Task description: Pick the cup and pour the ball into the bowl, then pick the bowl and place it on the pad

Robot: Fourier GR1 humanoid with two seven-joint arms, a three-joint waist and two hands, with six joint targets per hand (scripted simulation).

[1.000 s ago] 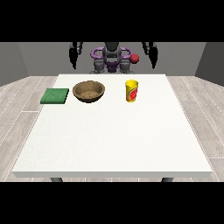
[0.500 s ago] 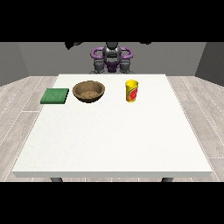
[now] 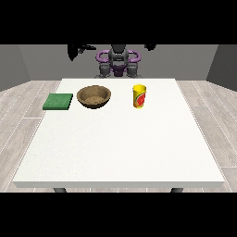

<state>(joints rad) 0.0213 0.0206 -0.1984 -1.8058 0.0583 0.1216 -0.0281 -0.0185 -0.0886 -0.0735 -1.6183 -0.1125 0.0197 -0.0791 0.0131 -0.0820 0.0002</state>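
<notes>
Both hands raised high behind table, finger state unreadable — view-left hand (image 3: 79,50), view-right hand (image 3: 150,46); cup (image 3: 139,96), bowl (image 3: 94,96), pad (image 3: 58,101) well below and forward, untouched, likely pre-reach.

The hand at the view's right (image 3: 150,46) is cut off by the scene's top edge; only a small dark tip shows, far above the yellow cup (image 3: 140,96), and how its fingers lie cannot be told. The hand at the view's left (image 3: 77,49) is raised well above the bowl (image 3: 94,96), too small to read its fingers. The ball is hidden: the cup's inside cannot be seen from here.
</notes>
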